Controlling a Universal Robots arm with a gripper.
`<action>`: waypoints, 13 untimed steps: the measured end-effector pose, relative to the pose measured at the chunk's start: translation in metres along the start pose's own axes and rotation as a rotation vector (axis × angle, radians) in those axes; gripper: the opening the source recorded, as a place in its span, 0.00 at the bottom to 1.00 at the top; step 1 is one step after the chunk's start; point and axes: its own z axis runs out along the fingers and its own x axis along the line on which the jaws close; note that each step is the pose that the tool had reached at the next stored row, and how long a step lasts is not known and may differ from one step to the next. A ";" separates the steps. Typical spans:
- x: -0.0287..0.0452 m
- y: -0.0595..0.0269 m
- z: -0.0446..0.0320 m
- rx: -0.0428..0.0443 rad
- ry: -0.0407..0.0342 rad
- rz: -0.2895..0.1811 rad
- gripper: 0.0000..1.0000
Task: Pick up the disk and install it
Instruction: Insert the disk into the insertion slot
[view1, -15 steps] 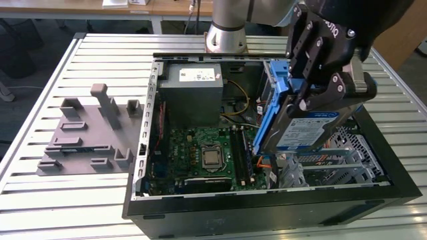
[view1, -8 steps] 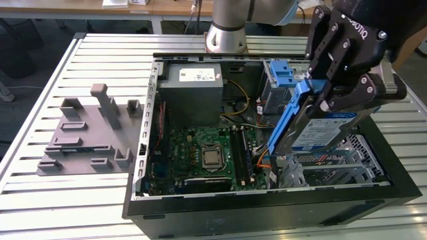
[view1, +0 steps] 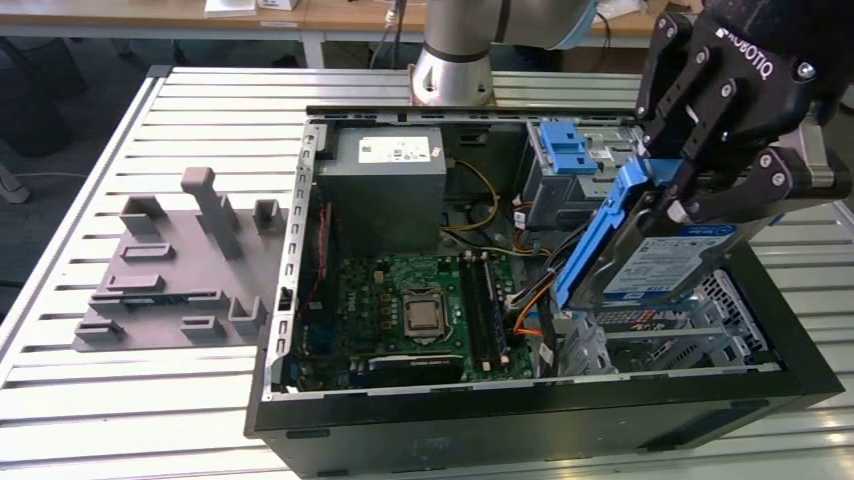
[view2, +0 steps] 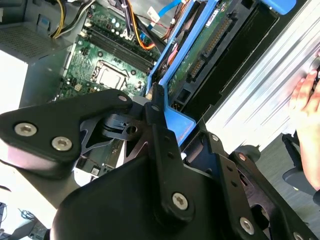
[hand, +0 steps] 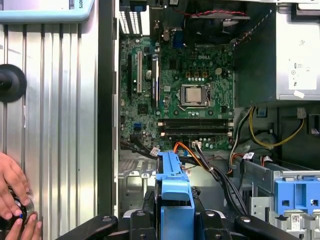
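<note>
Progress of the disk installation. The pincer (view1: 710, 188) is shut on the disk (view1: 661, 265), its fingers clamping the blue rails (view1: 594, 250) along the disk's edges. The disk hangs tilted, label outward, clear of the counter (view1: 200, 90) and directly under the pincer. Below the pincer lies the open computer case (view1: 534, 405). Its metal bay frame (view1: 667, 345) is just beneath the disk's lower end, and the motherboard (view1: 414, 310) lies lower and off to one side. The grey power-supply box (view1: 387, 190) and the cage with the blue latch (view1: 567, 155) lie beyond the pincer, toward the arm's base. By this evidence the pick-up is complete. The installation is not: the disk sits in no bay (whether its lower edge touches the frame cannot be told). A person's hand (hand: 12, 182) rests on the counter outside the case.
</note>
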 end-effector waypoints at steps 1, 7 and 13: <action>0.0000 -0.0014 0.0000 0.0000 0.0000 0.000 0.36; -0.0001 -0.0086 -0.0002 0.0000 0.0000 0.000 0.36; -0.0002 -0.0170 -0.0001 0.0000 -0.0001 0.000 0.36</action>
